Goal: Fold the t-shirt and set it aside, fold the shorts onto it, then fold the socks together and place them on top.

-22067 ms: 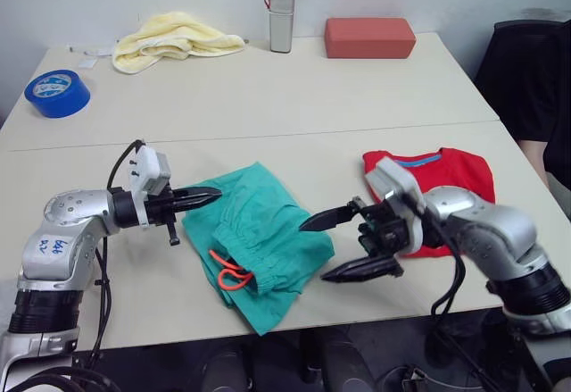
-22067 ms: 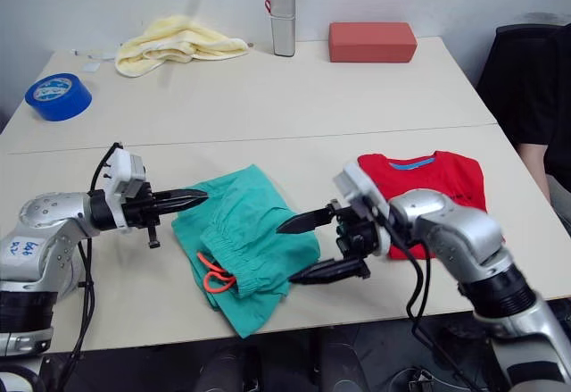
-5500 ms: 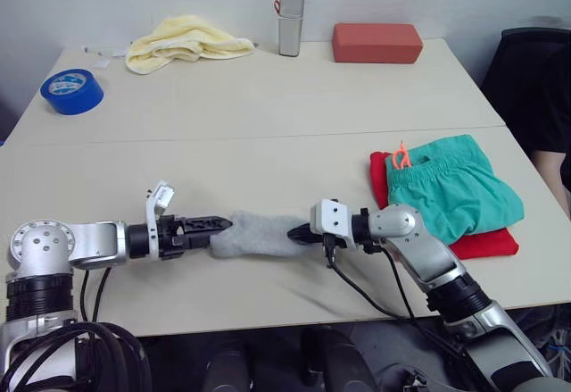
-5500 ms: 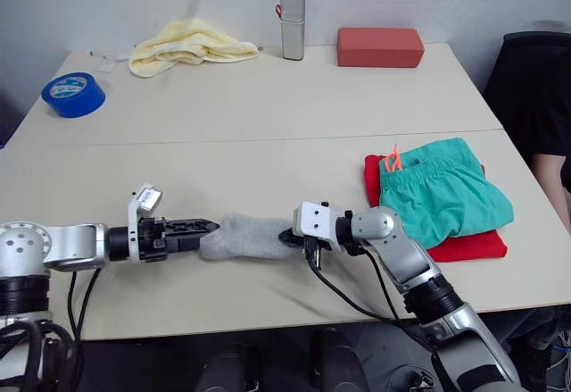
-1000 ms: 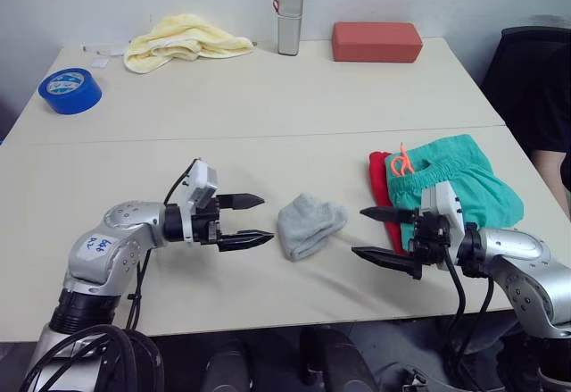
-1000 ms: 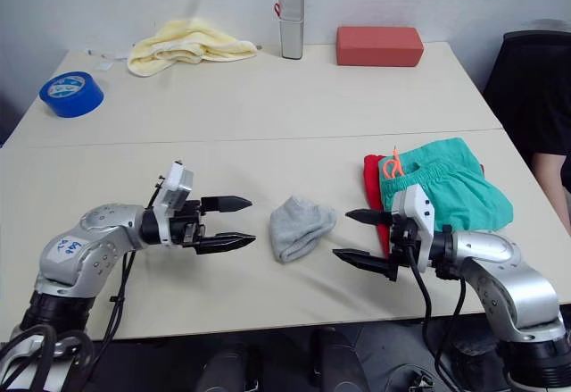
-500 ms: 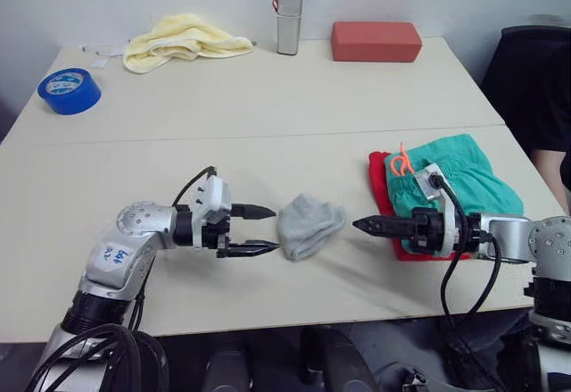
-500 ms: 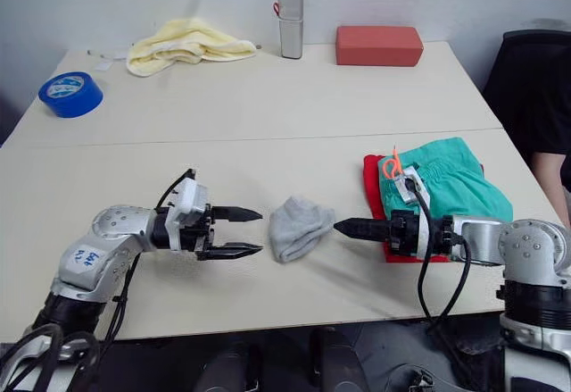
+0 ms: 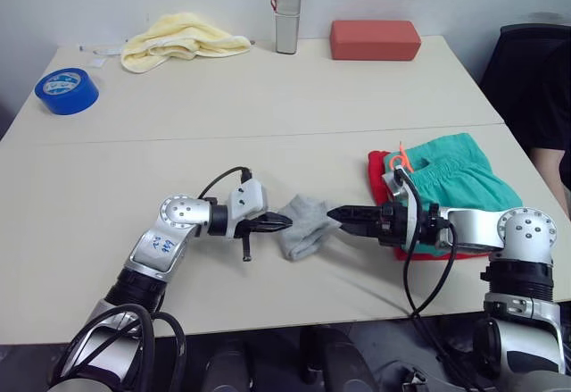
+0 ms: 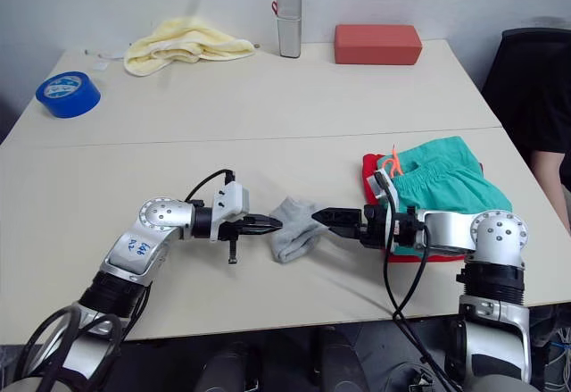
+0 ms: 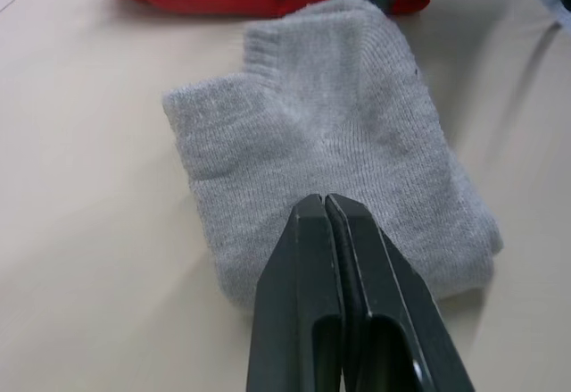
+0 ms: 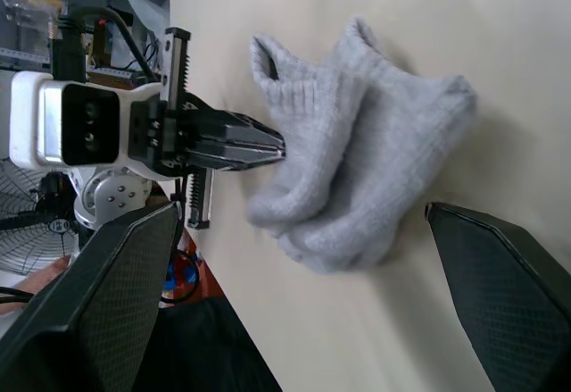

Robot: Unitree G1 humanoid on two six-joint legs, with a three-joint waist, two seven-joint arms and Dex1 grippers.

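The socks lie as one folded grey bundle on the near table, directly between the two grippers; the bundle's long axis runs diagonally, ribbed cuff toward the far right and rounded end toward the near left, and how many socks it holds cannot be counted. The left gripper has its two fingers pressed together with nothing between them, tips touching the bundle's left edge. The right gripper faces it from the other side, its fingers spread wide apart in the right wrist view, tips just beside the bundle's right edge. Behind the right gripper's wrist, one pair of teal shorts lies folded on one red t-shirt, long axis running left to right, the orange cord at the end nearer the gripper. Well beyond both grippers, on the far table: one blue tape roll, one yellow towel, one upright grey cylinder, one red-brown block.
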